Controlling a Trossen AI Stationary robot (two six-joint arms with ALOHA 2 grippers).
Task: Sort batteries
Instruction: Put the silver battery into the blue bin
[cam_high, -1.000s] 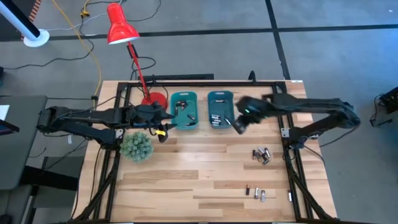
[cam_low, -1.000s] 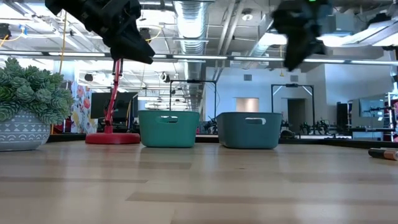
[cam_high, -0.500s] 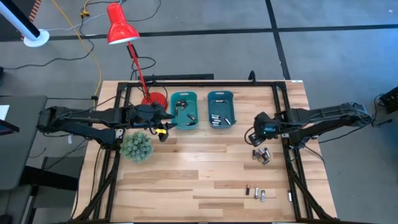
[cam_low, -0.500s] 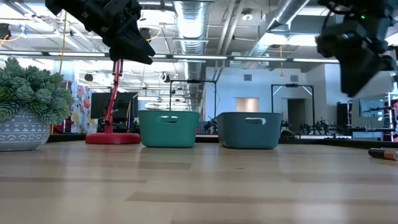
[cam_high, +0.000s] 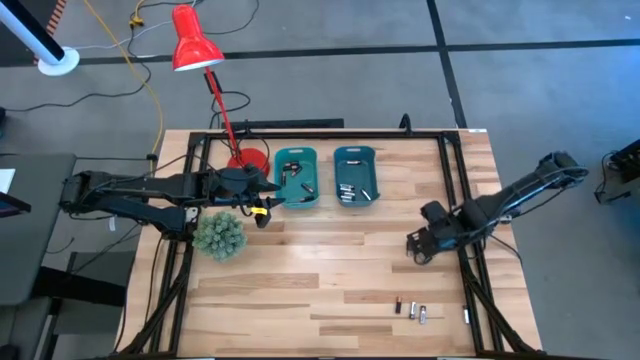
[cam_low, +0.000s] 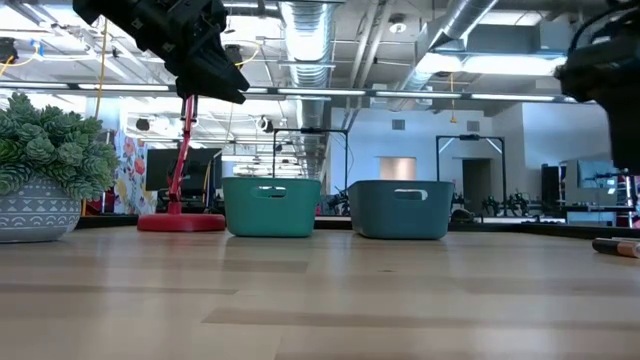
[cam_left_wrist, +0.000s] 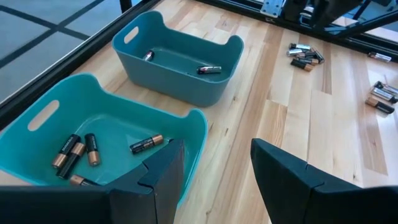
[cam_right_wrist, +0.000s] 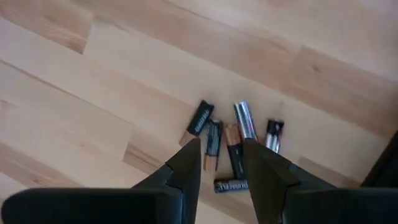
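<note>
Batteries (cam_right_wrist: 227, 140) clustered under right end effector (cam_right_wrist: 222, 163) (fingers parted), unheld

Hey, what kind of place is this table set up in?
Probably a robotics lab in an open industrial hall: exposed ceiling ducts overhead, a metal frame rig in the background, and two robot arms at a wooden table with battery bins.

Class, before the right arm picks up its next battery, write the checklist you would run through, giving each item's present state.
1. Right tool above the battery pile: ok.
2. Its fingers apart, nothing between them: ok.
3. One battery lined up between the fingers: cannot tell; the cells lie close together.
4. Both bins unblocked: ok.
5. Left tool open, parked by the bins: ok.
</note>
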